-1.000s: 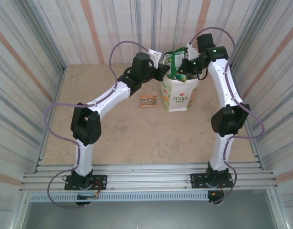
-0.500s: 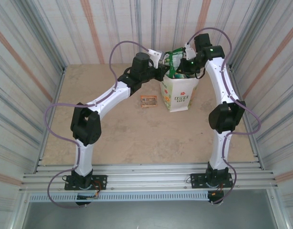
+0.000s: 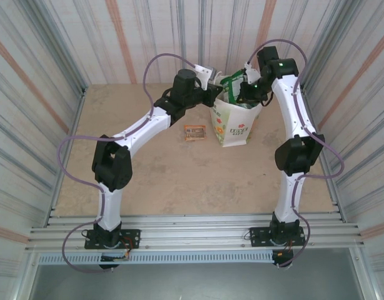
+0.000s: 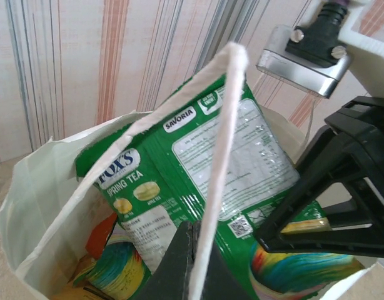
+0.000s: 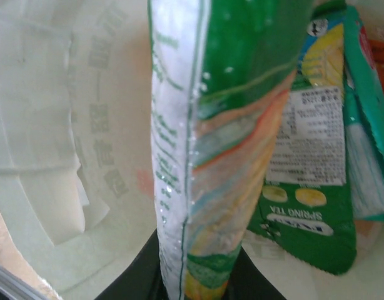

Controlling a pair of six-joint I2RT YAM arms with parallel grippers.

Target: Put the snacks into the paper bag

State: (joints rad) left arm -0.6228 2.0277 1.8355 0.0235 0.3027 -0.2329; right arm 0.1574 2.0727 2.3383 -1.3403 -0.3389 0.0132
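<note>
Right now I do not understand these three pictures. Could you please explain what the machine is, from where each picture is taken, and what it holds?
These are two robot arms on a table. The wide picture comes from a camera above; the other two from cameras on the wrists. The jaws of the left arm pinch the string handle of a paper bag. The jaws of the right arm hold a green snack packet partly inside that bag. A small orange packet lies on the table beside it.

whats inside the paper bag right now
A green Fox's packet, held by the right claw, stands in the paper bag over another colourful packet and something orange. The bag's bottom is covered.
</note>
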